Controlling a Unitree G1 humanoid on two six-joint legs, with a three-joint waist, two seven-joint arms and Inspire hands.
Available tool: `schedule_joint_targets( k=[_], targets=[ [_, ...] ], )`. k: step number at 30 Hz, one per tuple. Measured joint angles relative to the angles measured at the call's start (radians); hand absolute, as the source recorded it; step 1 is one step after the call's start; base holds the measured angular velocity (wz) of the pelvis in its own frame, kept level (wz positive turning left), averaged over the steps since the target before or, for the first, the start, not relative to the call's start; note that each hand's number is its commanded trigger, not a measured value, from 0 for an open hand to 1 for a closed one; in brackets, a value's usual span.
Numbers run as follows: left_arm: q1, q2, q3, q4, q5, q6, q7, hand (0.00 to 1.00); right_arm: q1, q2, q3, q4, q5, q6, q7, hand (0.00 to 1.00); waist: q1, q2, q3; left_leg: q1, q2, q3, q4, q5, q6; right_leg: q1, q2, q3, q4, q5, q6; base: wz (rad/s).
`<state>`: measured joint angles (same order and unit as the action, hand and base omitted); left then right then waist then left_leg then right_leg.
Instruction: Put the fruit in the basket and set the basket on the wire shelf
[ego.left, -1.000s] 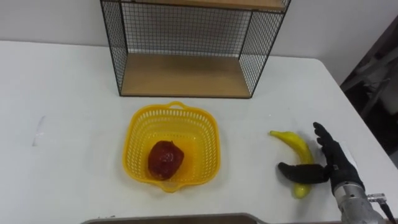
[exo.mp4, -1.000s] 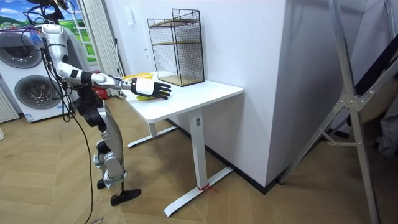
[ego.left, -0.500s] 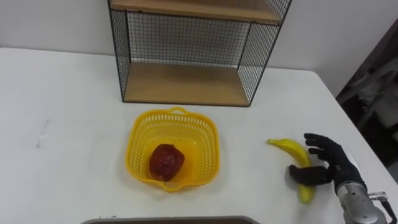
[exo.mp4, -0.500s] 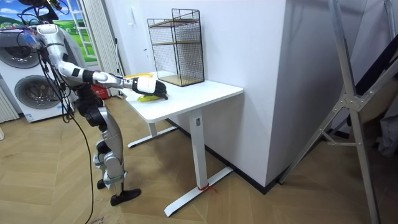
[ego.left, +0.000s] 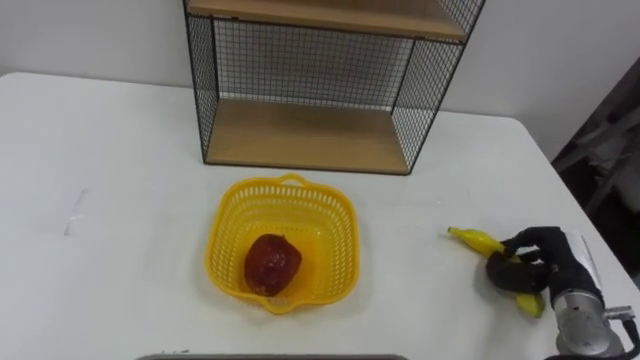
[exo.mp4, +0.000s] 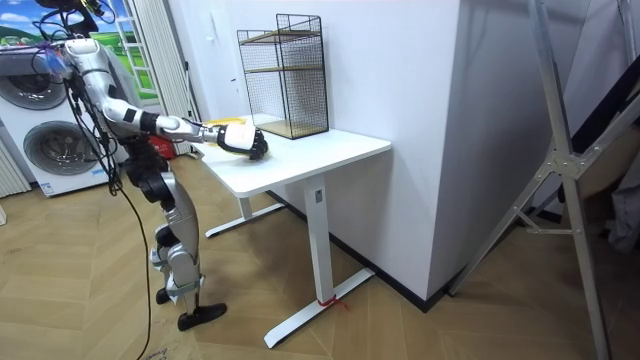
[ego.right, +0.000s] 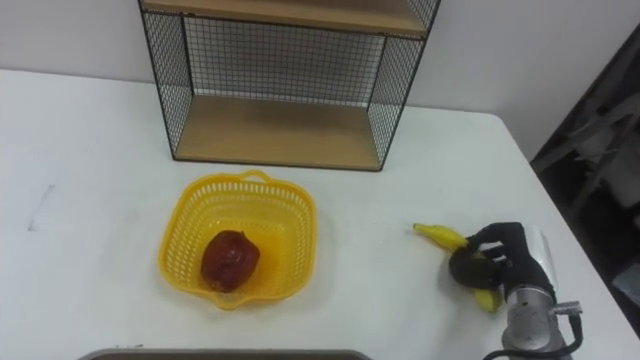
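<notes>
The right hand (ego.left: 552, 272) clasps the banana (ego.left: 477, 240); to its left, the basket (ego.left: 222, 226) holds 1 red fruit (ego.left: 272, 264), not yet shelved.

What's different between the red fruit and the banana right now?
The red fruit is round and dark red; the banana is long, curved and yellow. The red fruit lies in the basket; the banana is outside it, to the right on the table. Nothing touches the red fruit; the right robot hand is curled round the banana. Both are fruit.
</notes>
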<state>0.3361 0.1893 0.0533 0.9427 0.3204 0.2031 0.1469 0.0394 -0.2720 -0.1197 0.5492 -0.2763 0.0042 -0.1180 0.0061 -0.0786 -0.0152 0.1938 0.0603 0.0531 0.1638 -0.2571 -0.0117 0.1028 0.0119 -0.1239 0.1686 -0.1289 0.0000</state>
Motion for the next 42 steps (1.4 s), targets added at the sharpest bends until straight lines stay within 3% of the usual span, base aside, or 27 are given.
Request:
schedule_joint_targets(
  k=[4, 7, 10, 15, 20, 24, 26, 34, 39, 42],
  targets=[
    [0.002, 0.0, -0.001, 0.0, 0.002, 0.001, -0.001, 0.0, 0.037, 0.018, 0.004, -0.068, -0.001, 0.007, 0.0, 1.0, 0.0, 0.003, 0.0, 0.0, 0.0, 0.001, -0.001, 0.0, 0.0, -0.001, 0.0, 0.002, 0.001, 0.0, 0.0, 0.0],
    [0.001, 0.0, -0.001, -0.004, 0.002, 0.002, -0.001, 0.0, 0.053, 0.021, 0.02, -0.138, -0.004, 0.046, 0.002, 1.0, 0.001, 0.011, 0.0016, -0.001, 0.0, 0.002, -0.001, 0.0, 0.0, -0.006, 0.0, 0.006, 0.005, 0.0, 0.0, -0.03],
    [0.003, -0.001, -0.011, -0.003, 0.0, 0.001, -0.001, 0.0, 0.055, 0.024, 0.047, -0.177, 0.011, 0.06, 0.009, 1.0, 0.002, 0.022, 0.0023, -0.006, -0.001, 0.005, 0.001, 0.0, 0.0, -0.014, 0.0, 0.01, 0.01, 0.0, 0.0, -0.05],
    [-0.003, -0.012, -0.019, 0.01, 0.0, -0.013, -0.002, 0.0, 0.064, 0.036, 0.065, -0.293, 0.08, 0.088, 0.046, 1.0, 0.016, 0.044, 0.0133, -0.016, -0.002, 0.026, 0.002, 0.0, 0.0, -0.039, 0.001, 0.032, 0.021, -0.001, 0.0, -0.13],
    [-0.009, -0.029, -0.021, 0.03, 0.0, -0.031, -0.007, 0.0, 0.066, 0.042, 0.111, -0.456, 0.244, 0.087, 0.101, 1.0, 0.028, 0.062, 0.0167, -0.03, -0.002, 0.028, 0.002, 0.0, 0.0, -0.054, 0.002, 0.033, 0.023, -0.001, 0.0, -0.01],
    [-0.007, -0.035, -0.034, 0.03, 0.0, -0.052, -0.008, 0.0, 0.058, 0.047, 0.149, -0.534, 0.352, 0.071, 0.126, 1.0, 0.034, 0.06, 0.0161, -0.03, -0.001, 0.027, 0.004, 0.0, 0.001, -0.053, 0.002, 0.03, 0.019, -0.001, 0.0, 0.0],
    [-0.008, -0.042, -0.039, 0.029, 0.0, -0.06, -0.011, 0.0, 0.058, 0.078, 0.156, -0.573, 0.398, 0.07, 0.146, 1.0, 0.039, 0.059, 0.0152, -0.03, -0.001, 0.028, 0.004, 0.0, 0.001, -0.054, 0.002, 0.032, 0.019, -0.001, 0.0, 0.0],
    [-0.012, -0.04, -0.071, 0.03, 0.0, -0.065, -0.05, 0.0, 0.058, 0.109, 0.194, -0.665, 0.554, 0.07, 0.187, 1.0, 0.055, 0.068, 0.0143, -0.032, 0.0, 0.026, 0.003, 0.0, 0.0, -0.054, 0.003, 0.03, 0.022, -0.001, 0.0, 0.01],
    [-0.038, -0.041, -0.103, 0.06, 0.002, -0.066, -0.061, 0.0, 0.055, 0.12, 0.254, -0.731, 0.544, 0.056, 0.205, 1.0, 0.059, 0.079, 0.0106, -0.045, 0.0, 0.024, 0.006, 0.0, 0.0, -0.065, 0.003, 0.027, 0.028, 0.001, -0.002, 0.01],
    [-0.041, -0.046, -0.108, 0.063, 0.0, -0.075, -0.075, 0.0, 0.054, 0.117, 0.302, -0.738, 0.455, 0.049, 0.211, 1.0, 0.073, 0.086, 0.0093, -0.043, 0.0, 0.032, 0.008, 0.0, 0.0, -0.07, 0.003, 0.034, 0.035, 0.001, -0.002, -0.07]
  ],
)
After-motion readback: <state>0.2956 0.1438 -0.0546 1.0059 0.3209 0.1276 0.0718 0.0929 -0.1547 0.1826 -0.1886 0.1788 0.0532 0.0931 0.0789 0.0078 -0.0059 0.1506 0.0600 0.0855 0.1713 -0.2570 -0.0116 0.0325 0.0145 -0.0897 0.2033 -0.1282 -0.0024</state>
